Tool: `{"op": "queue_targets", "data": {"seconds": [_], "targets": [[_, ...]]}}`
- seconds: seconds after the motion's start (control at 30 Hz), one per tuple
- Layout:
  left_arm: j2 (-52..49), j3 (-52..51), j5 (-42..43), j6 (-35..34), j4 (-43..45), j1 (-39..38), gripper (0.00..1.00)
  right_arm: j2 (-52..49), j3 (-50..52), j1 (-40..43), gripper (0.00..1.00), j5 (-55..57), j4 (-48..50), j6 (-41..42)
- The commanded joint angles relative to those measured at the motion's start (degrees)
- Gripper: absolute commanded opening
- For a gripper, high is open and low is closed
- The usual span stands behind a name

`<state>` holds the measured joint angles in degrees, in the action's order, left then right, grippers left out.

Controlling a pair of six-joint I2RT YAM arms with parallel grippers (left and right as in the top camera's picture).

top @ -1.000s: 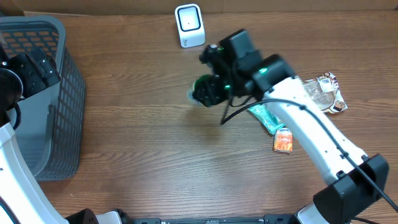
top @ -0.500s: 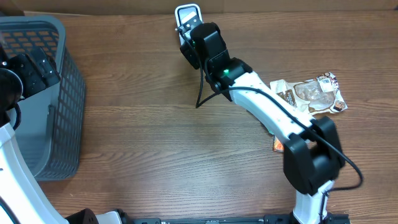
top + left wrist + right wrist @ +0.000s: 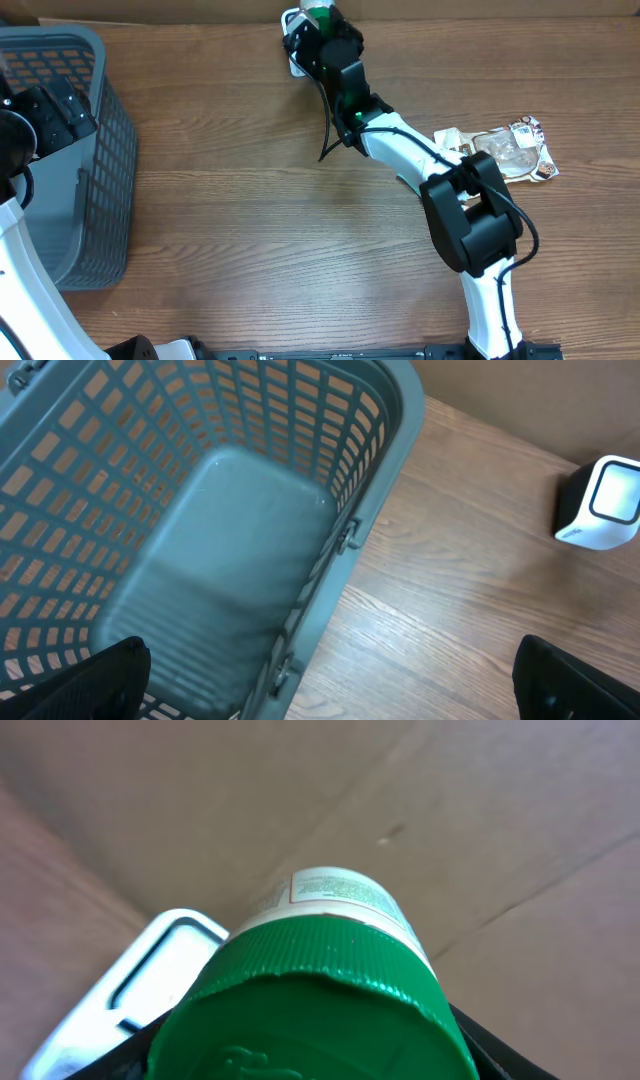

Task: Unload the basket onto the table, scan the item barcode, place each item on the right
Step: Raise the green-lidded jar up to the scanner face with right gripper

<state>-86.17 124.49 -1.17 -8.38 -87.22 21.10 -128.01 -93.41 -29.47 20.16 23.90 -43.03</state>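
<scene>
Right gripper (image 3: 318, 32) holds bottle (image 3: 318, 990), cap toward wrist, base pointing away; left gripper (image 3: 325, 685) wide

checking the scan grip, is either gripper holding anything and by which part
The right gripper holds a green-capped bottle by its cap end, with the label end pointing away, near the scanner. The left gripper is open and empty.

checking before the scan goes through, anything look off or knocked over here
Nothing stands out. The basket stands upright, the scanner sits upright, the right gripper holds the green-capped bottle by it, and the snack packets lie flat.
</scene>
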Motion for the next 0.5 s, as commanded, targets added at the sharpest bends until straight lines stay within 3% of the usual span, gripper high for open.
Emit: {"op": "queue_targets", "data": {"seconds": [0.0, 0.1, 0.33, 0.47], "targets": [[-0.1, 0.4, -0.3, 0.9, 0.2, 0.2, 1.00, -1.5, -0.7, 1.1, 0.32, -0.8, 3.4, -2.6], [-0.1, 0.4, -0.3, 0.9, 0.2, 0.2, 0.99, -2.8, -0.7, 1.6, 0.32, -3.6, 5.1, -5.1], [-0.1, 0.4, -0.3, 0.9, 0.2, 0.2, 1.00, -6.8, -0.7, 1.3, 0.32, -5.9, 9.2, -23.3], [-0.1, 0.4, -0.3, 0.9, 0.2, 0.2, 1.00, -8.4, -0.7, 1.3, 0.31, -7.8, 12.5, -27.7]]}}
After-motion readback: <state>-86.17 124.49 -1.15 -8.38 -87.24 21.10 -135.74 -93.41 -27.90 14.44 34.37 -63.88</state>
